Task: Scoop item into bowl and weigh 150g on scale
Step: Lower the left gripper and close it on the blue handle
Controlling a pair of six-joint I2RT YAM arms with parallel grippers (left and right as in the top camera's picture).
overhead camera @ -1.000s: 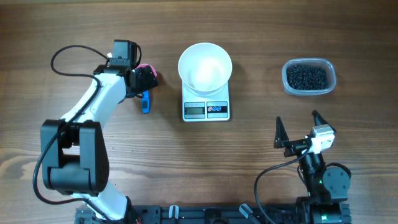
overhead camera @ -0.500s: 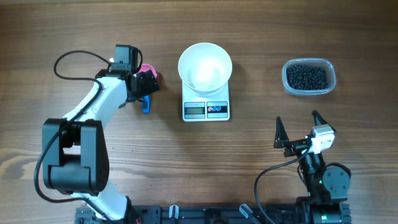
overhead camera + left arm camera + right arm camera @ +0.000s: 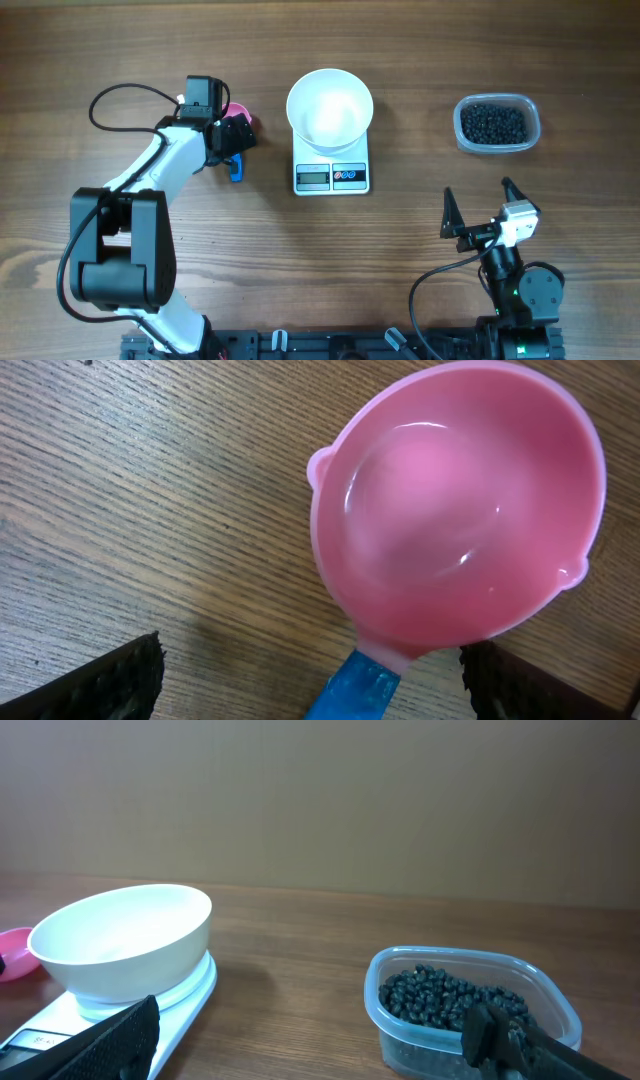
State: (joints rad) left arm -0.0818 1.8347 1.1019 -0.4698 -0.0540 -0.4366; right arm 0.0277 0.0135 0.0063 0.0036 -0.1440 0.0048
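Observation:
The white bowl (image 3: 330, 108) stands empty on the small white scale (image 3: 332, 172) at the table's centre; the right wrist view shows the bowl (image 3: 125, 940) and the scale (image 3: 130, 1015) at the left. The item, a heap of tiny black beans (image 3: 493, 123), fills a clear tub (image 3: 470, 1010) at the right. My left gripper (image 3: 232, 138) hovers open over a pink scoop (image 3: 460, 510), its fingers either side of the blue handle (image 3: 360, 685) without touching it. My right gripper (image 3: 478, 202) rests open near the front edge, nothing between its fingers.
The clear tub (image 3: 497, 124) sits far right, apart from the scale. The left arm's black cable (image 3: 120, 95) loops over the table at the left. Bare wooden tabletop (image 3: 300, 250) lies in front of the scale.
The left gripper has come down slightly over the pink scoop. The right arm, bowl, scale and tub have not moved.

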